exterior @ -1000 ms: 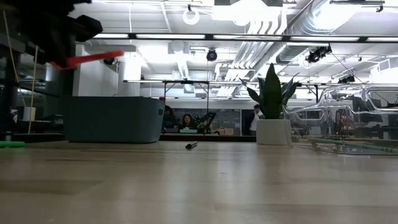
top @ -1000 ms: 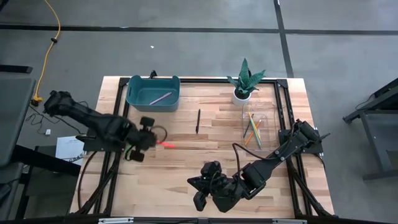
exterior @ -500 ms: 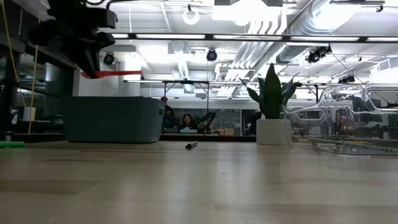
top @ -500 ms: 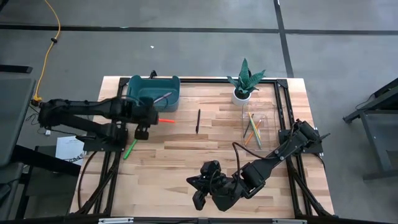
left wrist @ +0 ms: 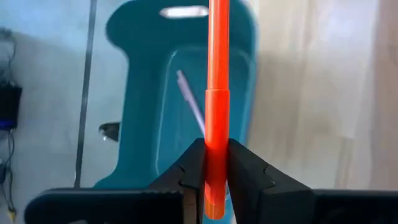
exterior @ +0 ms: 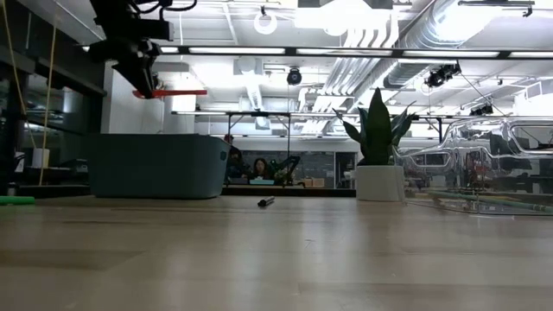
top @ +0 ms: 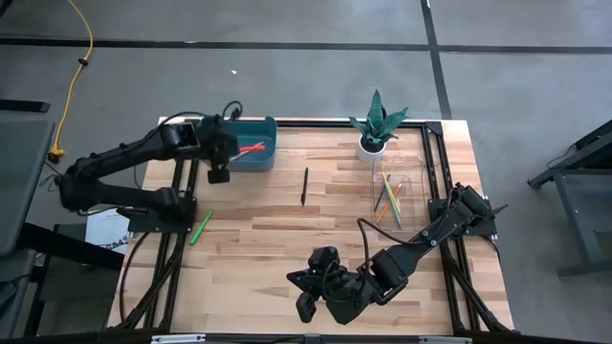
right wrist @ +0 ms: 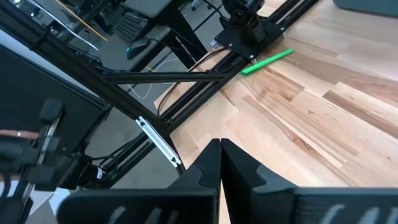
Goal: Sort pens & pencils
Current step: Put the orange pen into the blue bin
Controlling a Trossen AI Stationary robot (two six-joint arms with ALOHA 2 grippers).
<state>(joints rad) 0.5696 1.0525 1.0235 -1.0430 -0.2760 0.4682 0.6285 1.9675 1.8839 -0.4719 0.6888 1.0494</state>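
Two arms in the high view: the left gripper (top: 226,153) is clamped on the red-orange pen (top: 251,149) above the teal bin (top: 260,159), the right gripper (top: 304,308) waits pinched shut with nothing in it near the table's front edge, the green pen (top: 199,227) and black pen (top: 304,185) lie on the wood, and the pencils (top: 389,199) sit in what looks like a clear tray, though its outline is faint. Low view has the pen level, well above the bin (exterior: 155,166). Left wrist view shows the pale pink pen (left wrist: 190,103) already inside, so lower the pen inside the walls before opening, to my eye.
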